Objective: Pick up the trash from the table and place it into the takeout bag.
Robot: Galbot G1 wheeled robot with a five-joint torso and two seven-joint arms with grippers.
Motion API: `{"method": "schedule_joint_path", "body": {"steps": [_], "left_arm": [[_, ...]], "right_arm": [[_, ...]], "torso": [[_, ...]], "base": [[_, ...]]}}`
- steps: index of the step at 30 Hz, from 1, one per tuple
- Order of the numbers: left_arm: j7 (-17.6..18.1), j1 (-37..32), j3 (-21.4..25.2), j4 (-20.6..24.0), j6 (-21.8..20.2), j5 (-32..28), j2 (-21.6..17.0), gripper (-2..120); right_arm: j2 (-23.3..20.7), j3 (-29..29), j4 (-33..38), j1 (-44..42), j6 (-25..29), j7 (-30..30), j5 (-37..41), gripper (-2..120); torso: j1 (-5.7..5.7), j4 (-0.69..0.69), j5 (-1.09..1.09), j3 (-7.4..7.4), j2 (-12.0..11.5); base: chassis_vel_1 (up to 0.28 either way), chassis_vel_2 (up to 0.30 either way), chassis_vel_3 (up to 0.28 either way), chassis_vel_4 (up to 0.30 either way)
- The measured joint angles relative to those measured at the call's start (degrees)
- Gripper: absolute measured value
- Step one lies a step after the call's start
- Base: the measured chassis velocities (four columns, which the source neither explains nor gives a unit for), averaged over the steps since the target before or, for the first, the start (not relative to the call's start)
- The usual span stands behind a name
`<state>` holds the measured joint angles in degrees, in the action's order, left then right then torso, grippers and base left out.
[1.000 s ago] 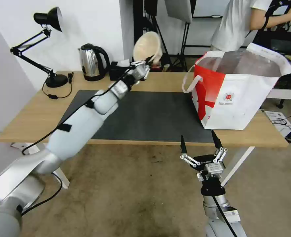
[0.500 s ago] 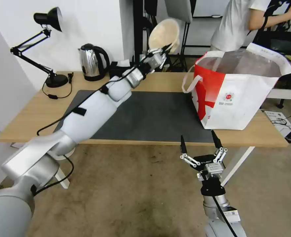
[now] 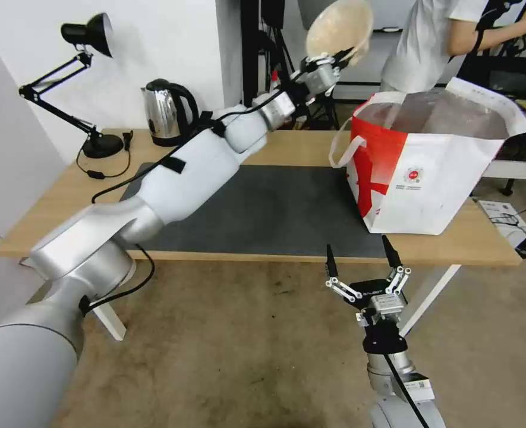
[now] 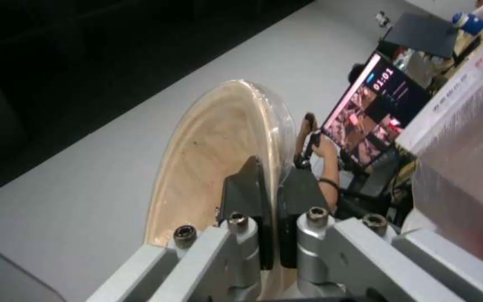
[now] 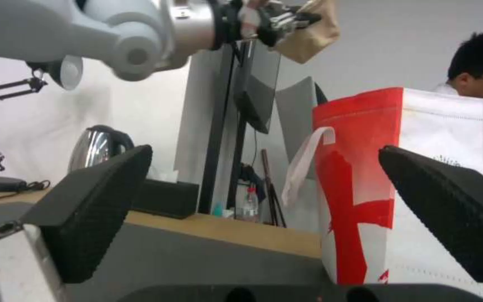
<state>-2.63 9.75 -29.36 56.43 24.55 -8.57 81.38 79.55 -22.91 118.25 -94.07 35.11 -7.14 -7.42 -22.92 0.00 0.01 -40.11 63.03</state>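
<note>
The left gripper (image 3: 341, 54) pinches the rim of the pulp bowl (image 3: 339, 27), carrying it high, just short of the bag (image 3: 435, 178); next it needs centring over the opening. The right gripper (image 3: 361, 257) idles spread in front of the table (image 3: 66, 208)

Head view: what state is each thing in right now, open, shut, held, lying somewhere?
Beige pulp bowl: held by its rim, tilted on edge, high in the air, left of the bag's mouth.
Left gripper: shut on the bowl.
Right gripper: open, empty, in front of the table's front edge.
Takeout bag: upright on the table, mouth open.
Steel kettle: upright, lid shut.
</note>
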Motion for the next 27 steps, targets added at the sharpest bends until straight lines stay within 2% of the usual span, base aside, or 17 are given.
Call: {"method": "schedule_joint_path", "body": {"steps": [13, 17, 27], "left_arm": [[-0.2, 2.1, -1.9, -9.6, 1.6, 0.2, 9.0, 0], [-0.3, 2.3, -2.7, -11.3, 2.2, 0.1, 10.1, 0], [-0.4, 1.2, -4.2, -11.9, 2.5, -1.6, 10.1, 0]], "right_arm": [[0.0, 0.0, 0.0, 0.0, 0.0, 0.0, 0.0, 100], [0.0, 0.0, 0.0, 0.0, 0.0, 0.0, 0.0, 100], [0.0, 0.0, 0.0, 0.0, 0.0, 0.0, 0.0, 100]], "torso": [[0.00, -0.01, 0.00, 0.00, 0.0], [0.00, -0.01, 0.00, 0.00, 0.0], [0.00, 0.00, -0.01, 0.00, 0.0]], "base": [[0.000, 0.000, 0.000, 0.000], [0.000, 0.000, 0.000, 0.000], [0.000, 0.000, 0.000, 0.000]]}}
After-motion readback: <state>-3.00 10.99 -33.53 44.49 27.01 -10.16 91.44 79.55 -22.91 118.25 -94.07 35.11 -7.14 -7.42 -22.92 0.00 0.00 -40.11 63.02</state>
